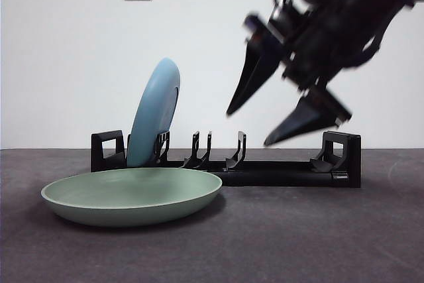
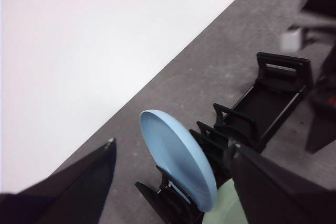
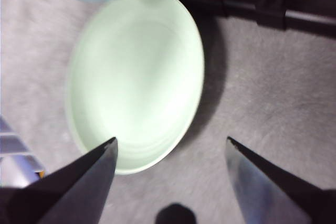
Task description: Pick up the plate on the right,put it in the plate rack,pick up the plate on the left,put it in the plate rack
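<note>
Nearest the front camera, the green plate lies flat on the table, just in front of the plate rack. It is the one plate not yet racked. The right gripper hangs above the table with its jaws spread wide and empty; the green plate lies ahead of them, off toward one jaw, so this arm looks the nearer one to take its rim. The left gripper, jaws also spread and empty, is held high, well back from the rack. Well beyond its jaws stands the blue plate, on edge and tilted in the rack's prongs.
</note>
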